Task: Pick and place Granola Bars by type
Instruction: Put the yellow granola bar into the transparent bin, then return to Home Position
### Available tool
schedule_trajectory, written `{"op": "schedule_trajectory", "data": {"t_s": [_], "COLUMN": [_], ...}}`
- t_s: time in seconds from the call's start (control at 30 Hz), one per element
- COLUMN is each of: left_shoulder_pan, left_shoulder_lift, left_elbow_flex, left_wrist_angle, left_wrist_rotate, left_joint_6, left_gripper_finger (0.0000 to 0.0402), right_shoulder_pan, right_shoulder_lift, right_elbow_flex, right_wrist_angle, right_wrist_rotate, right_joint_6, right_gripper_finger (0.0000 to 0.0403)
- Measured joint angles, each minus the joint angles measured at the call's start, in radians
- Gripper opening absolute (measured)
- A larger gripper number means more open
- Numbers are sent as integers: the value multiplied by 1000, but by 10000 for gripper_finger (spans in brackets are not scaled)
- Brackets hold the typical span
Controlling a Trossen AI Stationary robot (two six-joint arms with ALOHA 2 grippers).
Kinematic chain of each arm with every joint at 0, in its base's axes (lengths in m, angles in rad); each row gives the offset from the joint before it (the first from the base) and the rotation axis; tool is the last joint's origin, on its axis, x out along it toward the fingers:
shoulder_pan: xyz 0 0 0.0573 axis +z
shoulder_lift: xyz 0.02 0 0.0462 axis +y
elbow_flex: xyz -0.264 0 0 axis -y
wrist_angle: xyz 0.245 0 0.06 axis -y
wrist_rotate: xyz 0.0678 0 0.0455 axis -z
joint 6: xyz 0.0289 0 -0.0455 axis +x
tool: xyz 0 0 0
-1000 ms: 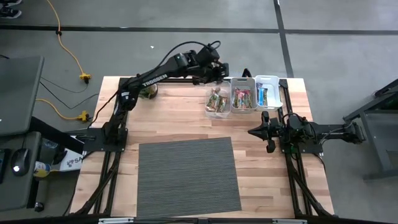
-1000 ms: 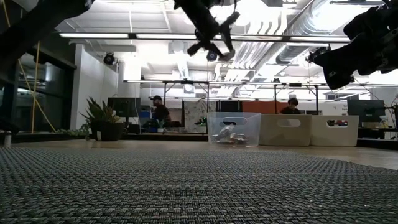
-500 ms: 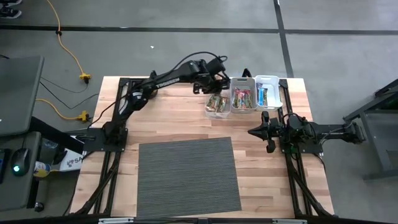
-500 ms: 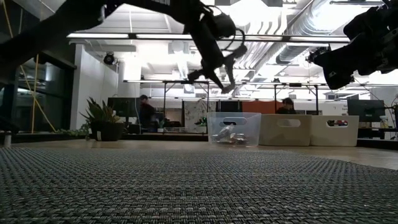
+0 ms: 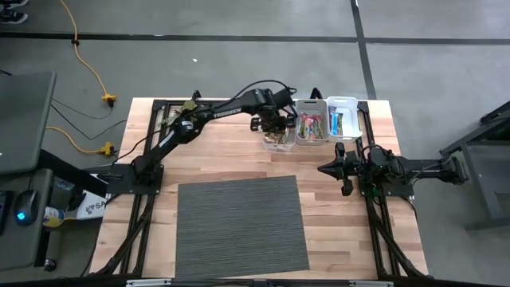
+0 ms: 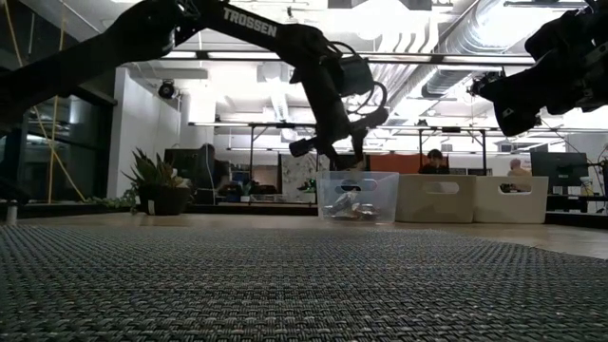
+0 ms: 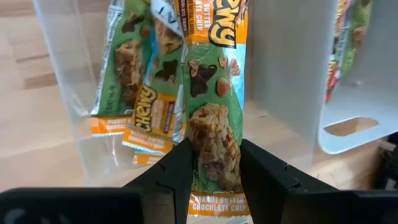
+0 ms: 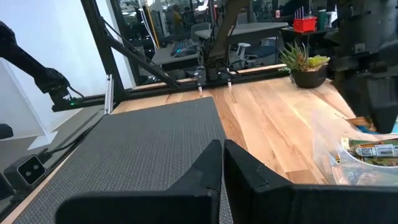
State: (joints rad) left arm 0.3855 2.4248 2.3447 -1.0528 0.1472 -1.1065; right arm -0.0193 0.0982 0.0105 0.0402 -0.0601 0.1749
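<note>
L gripper (image 7: 210, 180) clamps bar (image 7: 214, 134) over clear bin (image 5: 279, 135) | R gripper (image 5: 338, 169) closed, idle | 3 bins hold sorted bars; mat (image 5: 239, 223) bare, judged near done

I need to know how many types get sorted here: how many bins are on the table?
3, in a row along the table's far edge: clear bin under the left gripper, middle bin, white bin farthest right.
</note>
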Motion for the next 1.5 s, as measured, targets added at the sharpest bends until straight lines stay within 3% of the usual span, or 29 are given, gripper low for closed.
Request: {"op": "schedule_trajectory", "data": {"t_s": [0.2,0.47,0.6,0.83,0.93,1.17,1.5], "left_shoulder_pan": [0,-2,-2,0,0,-28,-99], "left_shoulder_lift": [0,0,0,0,-9,-113,-303], "left_elbow_flex": [0,0,0,0,8,12,12], "left_wrist_angle": [8,15,40,121,145,197,331], "left_wrist_rotate": [-46,-4,-3,7,5,-69,-146], "left_joint_6": [1,57,98,115,122,209,453], "left_gripper_finger": [117,123,155,245,258,198,108], "right_shoulder_pan": [0,0,0,0,0,0,0], "right_shoulder_lift": [0,0,0,0,0,0,0], "right_elbow_flex": [0,0,0,0,0,0,0], "right_wrist_angle": [0,1,1,1,1,1,0], "right_wrist_rotate": [0,0,0,0,0,0,0], "right_joint_6": [0,0,0,0,0,0,0], "right_gripper_finger": [0,0,0,0,0,0,0]}}
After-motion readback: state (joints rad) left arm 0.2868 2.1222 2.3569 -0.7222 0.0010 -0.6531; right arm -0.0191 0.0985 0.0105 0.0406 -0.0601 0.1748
